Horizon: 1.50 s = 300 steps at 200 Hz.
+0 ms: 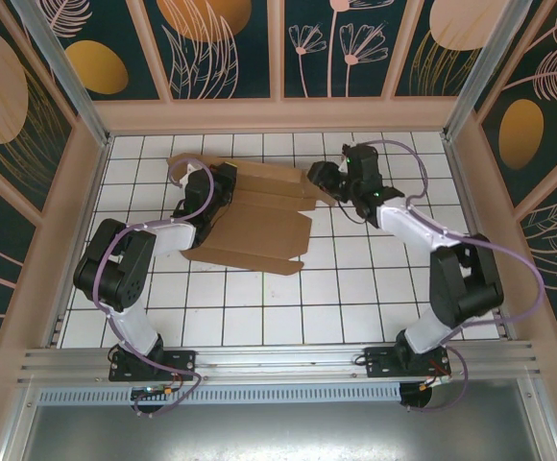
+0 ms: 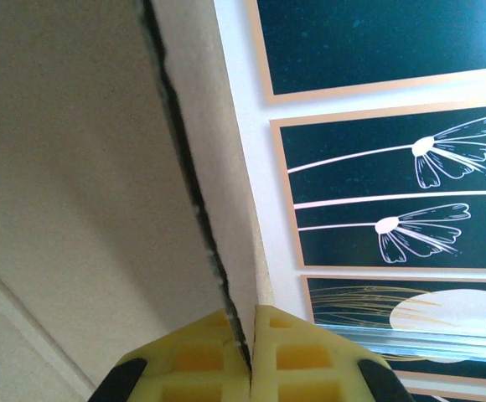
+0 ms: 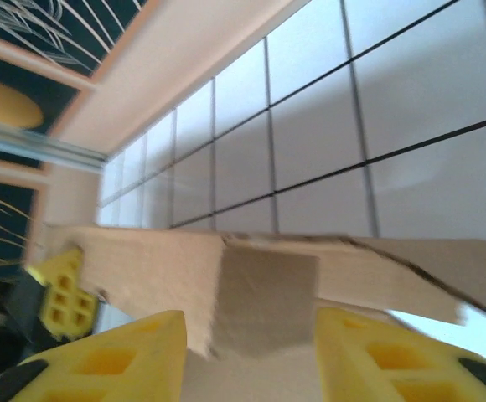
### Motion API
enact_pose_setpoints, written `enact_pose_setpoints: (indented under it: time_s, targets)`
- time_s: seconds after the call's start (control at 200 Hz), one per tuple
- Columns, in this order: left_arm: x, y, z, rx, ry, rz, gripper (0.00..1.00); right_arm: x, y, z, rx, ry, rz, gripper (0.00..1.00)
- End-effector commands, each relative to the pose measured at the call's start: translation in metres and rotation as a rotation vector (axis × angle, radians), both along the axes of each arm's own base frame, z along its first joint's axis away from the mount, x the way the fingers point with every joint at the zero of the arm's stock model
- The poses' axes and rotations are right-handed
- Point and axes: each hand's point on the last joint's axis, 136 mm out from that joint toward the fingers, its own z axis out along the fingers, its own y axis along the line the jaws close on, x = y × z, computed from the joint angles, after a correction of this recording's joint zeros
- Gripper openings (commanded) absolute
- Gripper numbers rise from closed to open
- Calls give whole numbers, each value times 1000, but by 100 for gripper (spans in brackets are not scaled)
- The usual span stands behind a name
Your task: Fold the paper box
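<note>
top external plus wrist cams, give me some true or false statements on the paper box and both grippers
1. The left gripper is shut on a thin edge of the paper box. True.
2. The paper box is already folded into a closed box. False: it lies as an open sheet with flaps spread on the table.
3. The right gripper is at the box's right side, with a cardboard flap between its fingers. True.
4. The table is bare wood. False: it is white with a dark grid of squares.
5. Both arms reach for the same end of the box. False: the left arm is at its left end, the right arm at its right.
</note>
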Motion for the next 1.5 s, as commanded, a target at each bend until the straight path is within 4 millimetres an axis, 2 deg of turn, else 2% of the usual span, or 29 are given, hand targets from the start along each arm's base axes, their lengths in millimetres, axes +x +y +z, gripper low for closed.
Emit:
enact_pose_setpoints:
  time_s: [0.0,0.035,0.075,0.16,0.225,0.295,0.43,0.585,0.706,0.736,0.761,0.826,1.006,1.136,1.316,1.496]
  targets:
    - [-10,16,-50,100,169,48,0,-18,-16,-36,-190,51,-29,21]
    - [-10,17,-51,107,176,55,0,-22,-10,-45,-204,79,-13,12]
    - [-10,18,-52,112,182,63,0,-26,-4,-55,-235,103,-1,6]
    - [-10,23,-51,122,188,84,0,-27,10,-70,-316,130,9,4]
    - [-11,26,-50,130,193,103,0,-18,9,-84,-366,177,-26,2]
    - [-12,33,-49,140,208,134,0,-8,11,-95,-397,199,-19,6]
    - [-15,43,-52,149,244,184,0,20,13,-103,-394,204,31,14]
    - [-15,45,-59,130,292,213,0,54,19,-103,-375,188,82,16]
    - [-9,44,-59,132,322,227,0,70,22,-106,-385,193,104,26]
    - [-10,46,-64,144,341,233,0,72,22,-108,-384,195,103,29]
    - [-3,44,-54,136,325,237,0,72,22,-109,-381,197,106,31]
    - [0,45,-53,138,328,246,0,74,23,-111,-362,194,115,35]
    - [5,46,-62,126,345,257,0,76,26,-119,-311,197,131,42]
    - [8,46,-69,116,355,258,0,79,25,-128,-316,210,127,45]
    - [11,46,-75,116,366,258,0,87,9,-134,-387,187,61,50]
    - [14,49,-75,116,367,264,0,88,3,-132,-387,159,17,50]
